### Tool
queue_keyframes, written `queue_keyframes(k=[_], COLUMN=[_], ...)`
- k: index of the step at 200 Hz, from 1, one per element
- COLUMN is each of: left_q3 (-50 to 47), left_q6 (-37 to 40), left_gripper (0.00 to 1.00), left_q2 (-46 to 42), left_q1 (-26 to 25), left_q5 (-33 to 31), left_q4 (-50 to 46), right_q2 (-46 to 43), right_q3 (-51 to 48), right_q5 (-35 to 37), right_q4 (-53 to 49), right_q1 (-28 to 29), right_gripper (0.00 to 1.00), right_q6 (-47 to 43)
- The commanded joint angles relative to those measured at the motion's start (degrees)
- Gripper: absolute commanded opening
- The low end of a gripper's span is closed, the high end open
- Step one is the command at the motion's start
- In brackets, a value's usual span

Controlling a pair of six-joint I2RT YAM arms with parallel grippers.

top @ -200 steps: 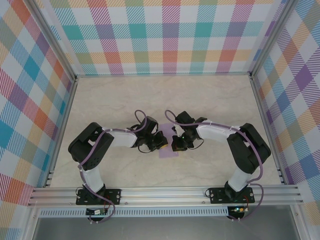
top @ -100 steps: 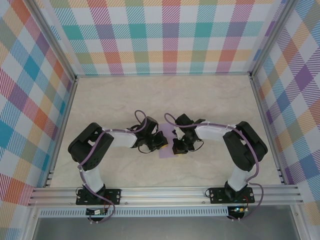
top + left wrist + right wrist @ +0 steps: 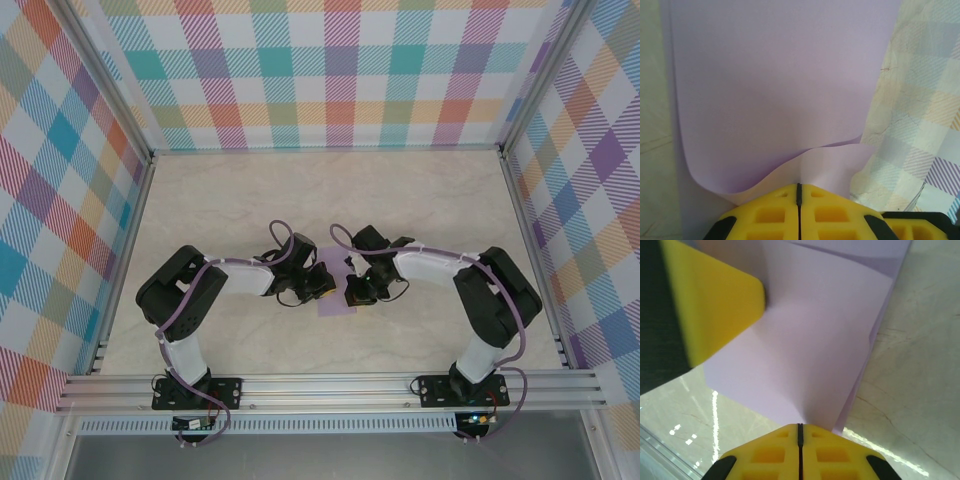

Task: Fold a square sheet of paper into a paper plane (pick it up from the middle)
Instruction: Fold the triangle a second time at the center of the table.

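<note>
The square sheet of paper point(image 3: 336, 306) is lavender and lies mid-table between my two grippers, partly covered by them. My left gripper point(image 3: 326, 284) is shut on its left edge. In the left wrist view the yellow fingertips point(image 3: 799, 186) meet on a lifted, curled edge of the sheet point(image 3: 775, 90). My right gripper point(image 3: 353, 293) is shut on the opposite edge. In the right wrist view the sheet point(image 3: 810, 350) rises bent from the closed jaws point(image 3: 800, 426), and one yellow finger of the left gripper point(image 3: 715, 305) presses on it at the upper left. The paper plane is out of view.
The marble-look tabletop point(image 3: 420, 200) spreads open behind and beside the grippers. Plaid walls point(image 3: 330, 70) and aluminium rails point(image 3: 330, 385) close in the workspace on all sides. Both arm bases stand at the near rail.
The right arm swayed slightly left and came back, its gripper staying on the sheet. The left arm and the paper have hardly moved.
</note>
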Motion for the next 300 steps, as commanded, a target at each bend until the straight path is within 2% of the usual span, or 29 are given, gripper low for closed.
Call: queue_keyframes(k=[1,48,159,258,300], left_q3=[-0.67,-0.93,-1.07,-1.10,-0.32], left_q6=[-0.53,-0.88,-1.14,-0.97,-0.10], left_gripper=[0.06,0.06,0.06,0.06,0.06], left_q2=[0.84,0.85,1.02,1.27,1.12], left_q1=[-0.17,-0.18,-0.17,-0.18,-0.18], left_q5=[-4.64,-5.05,-5.32,-5.22,-4.78], left_q4=[-5.95,-6.35,-6.56,-6.65,-6.98], right_q2=[-1.32,1.02,2.87,4.57,5.43], right_q3=[1.44,1.88,2.32,0.76,-0.74], right_q5=[-0.92,1.17,7.27,5.64,2.40], right_q4=[-1.63,-1.69,-3.52,-2.24,-0.10], right_q1=[1.26,3.38,3.48,3.23,2.10], right_gripper=[0.08,0.08,0.07,0.07,0.06], right_q6=[-1.66,-1.70,-2.17,-1.85,-1.68])
